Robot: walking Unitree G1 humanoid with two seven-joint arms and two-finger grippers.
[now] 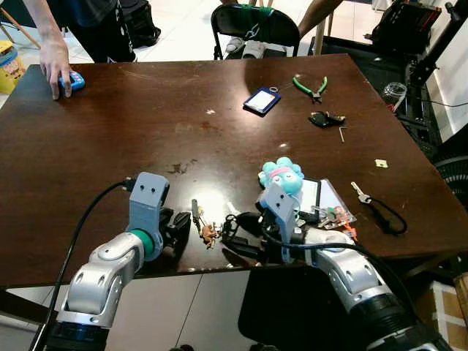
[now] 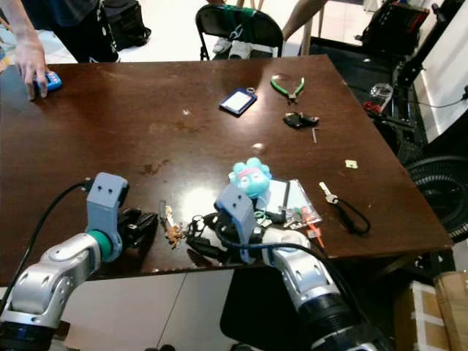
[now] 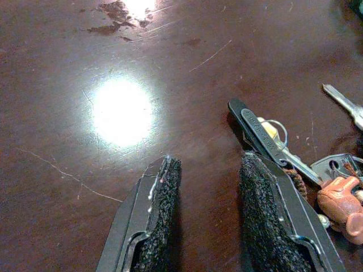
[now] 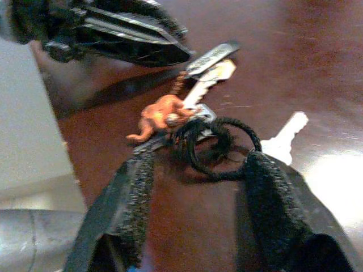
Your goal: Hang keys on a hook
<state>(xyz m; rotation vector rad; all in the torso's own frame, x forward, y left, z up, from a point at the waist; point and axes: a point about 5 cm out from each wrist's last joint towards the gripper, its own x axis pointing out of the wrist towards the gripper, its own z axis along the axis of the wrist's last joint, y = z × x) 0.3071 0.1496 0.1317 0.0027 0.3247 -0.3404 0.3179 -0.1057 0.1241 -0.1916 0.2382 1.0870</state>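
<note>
A: What colours are the keys (image 4: pixel 211 72)?
B: Silver, with a black loop (image 4: pixel 211 144) and an orange-brown figurine (image 4: pixel 160 114).
A: And the table (image 1: pixel 131 124)?
B: Dark reddish-brown. The plush toy (image 1: pixel 281 175) is turquoise, pink-banded; the pliers (image 1: pixel 310 87) green-handled.

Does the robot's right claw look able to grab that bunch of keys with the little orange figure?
Probably yes. The right gripper is open, low over the dark wooden table, with the key bunch just beyond its fingertips and nothing between.
</note>
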